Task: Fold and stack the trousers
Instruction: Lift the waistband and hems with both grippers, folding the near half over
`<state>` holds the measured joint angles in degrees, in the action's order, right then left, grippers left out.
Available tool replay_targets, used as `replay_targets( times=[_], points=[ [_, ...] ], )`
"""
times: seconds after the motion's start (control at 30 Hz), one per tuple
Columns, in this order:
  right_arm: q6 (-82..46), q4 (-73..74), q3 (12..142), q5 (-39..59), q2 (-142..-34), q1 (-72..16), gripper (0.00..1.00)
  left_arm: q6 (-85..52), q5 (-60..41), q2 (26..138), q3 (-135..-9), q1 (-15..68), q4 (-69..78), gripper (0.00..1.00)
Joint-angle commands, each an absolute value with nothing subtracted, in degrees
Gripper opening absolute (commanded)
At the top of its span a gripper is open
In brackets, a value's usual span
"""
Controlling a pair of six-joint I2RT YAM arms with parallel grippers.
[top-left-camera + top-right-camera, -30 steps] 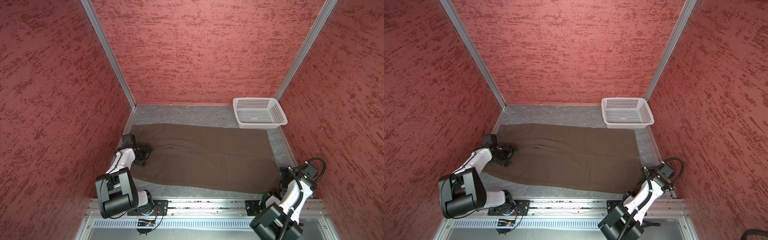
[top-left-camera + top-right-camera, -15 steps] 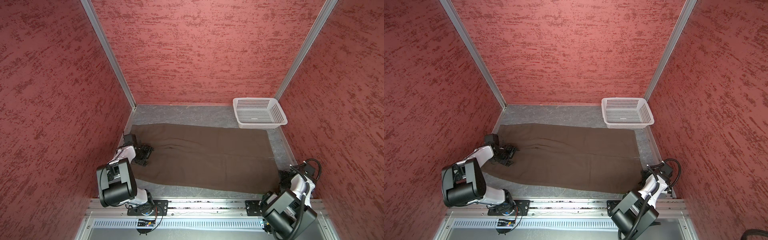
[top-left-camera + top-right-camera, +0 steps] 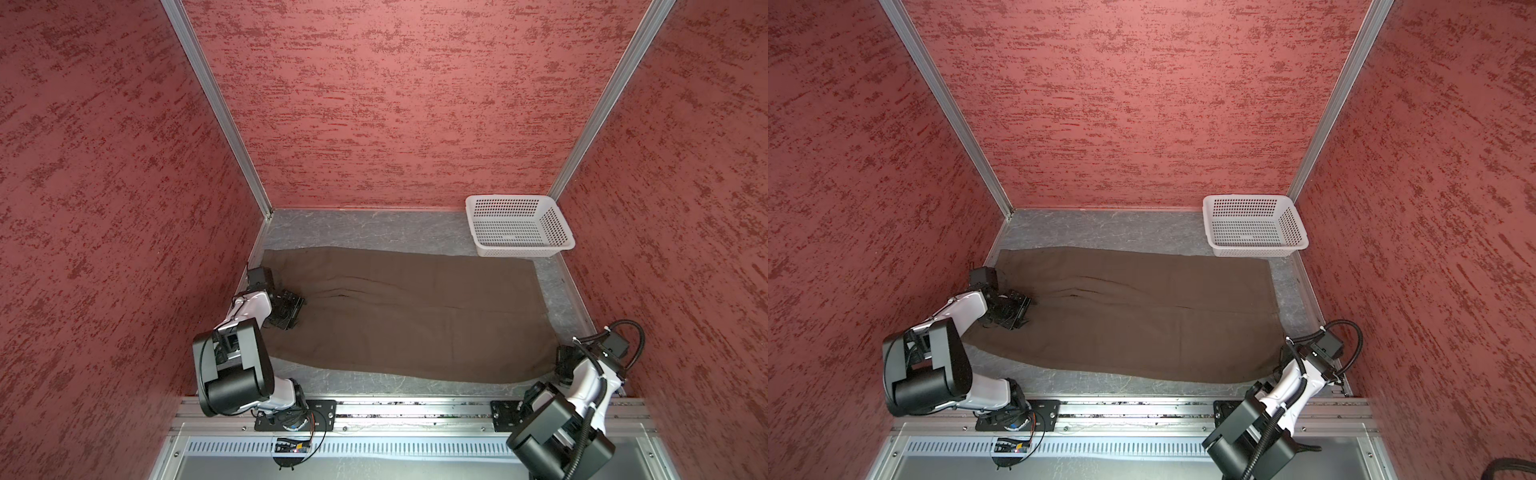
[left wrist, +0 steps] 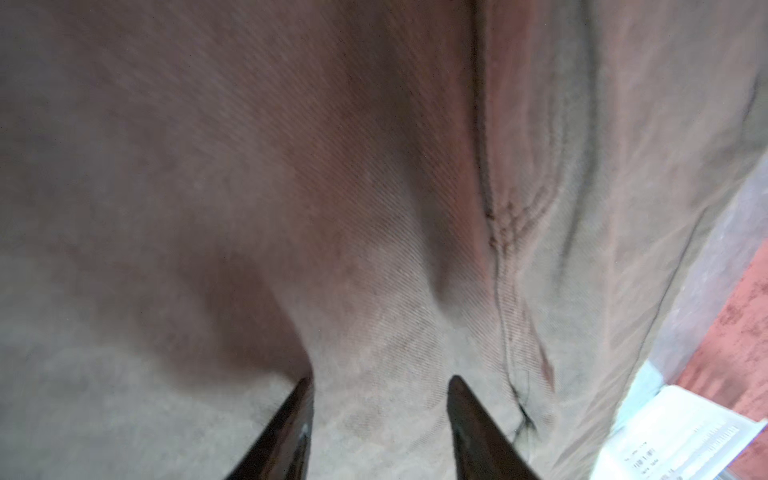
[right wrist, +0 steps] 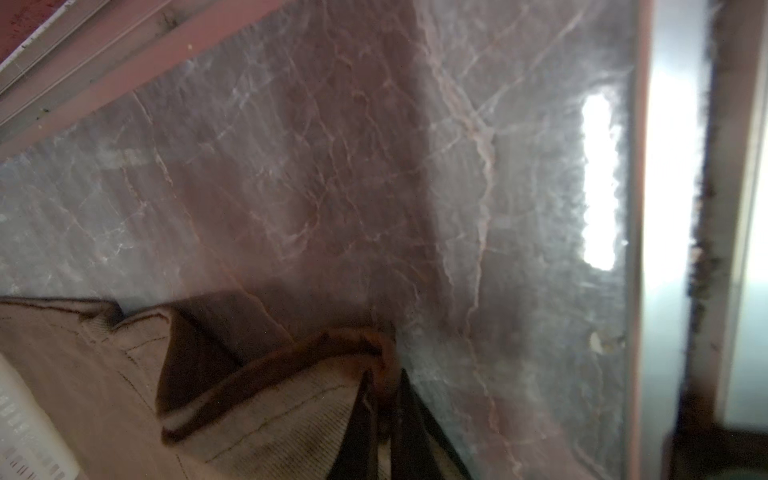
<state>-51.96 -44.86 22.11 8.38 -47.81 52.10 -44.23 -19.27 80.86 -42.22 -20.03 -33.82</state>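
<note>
Trousers [image 3: 415, 316] lie spread flat on the tabletop [image 3: 374, 228]; right fingers [image 5: 353, 440] are pinched shut on a hem corner, left fingers [image 4: 291, 428] half open astride a cloth ridge near the waist, so close those firmly before lifting both ends together.

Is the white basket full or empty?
Empty. The basket shows only its own holed bottom in both top views.

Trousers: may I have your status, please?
Left claw open on dark brown cloth trousers, flat, unfolded. Right claw shut on their corner. White perforated plastic basket aside.
</note>
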Motion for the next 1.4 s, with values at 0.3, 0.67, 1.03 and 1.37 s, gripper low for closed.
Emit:
replay_targets(
  times=[0.3,0.67,1.03,1.37],
  points=[
    [-50.93,-41.04,25.09,16.06,-49.92,52.34,0.00,-40.51,-7.70,60.05,-41.69,-31.81,-50.43,0.84],
    [-50.41,-39.82,25.98,18.77,-51.60,52.30,0.00,-42.34,-8.17,68.24,-34.68,-41.71,-39.84,0.73],
    [-50.77,-39.47,25.62,18.50,-51.11,52.30,0.00,-42.31,-8.01,69.15,-31.19,-45.42,-32.83,0.81],
    [-50.93,-39.90,28.29,18.46,-52.60,52.31,0.00,-42.00,-12.24,75.31,-30.64,-45.10,-25.33,0.20]
  ],
)
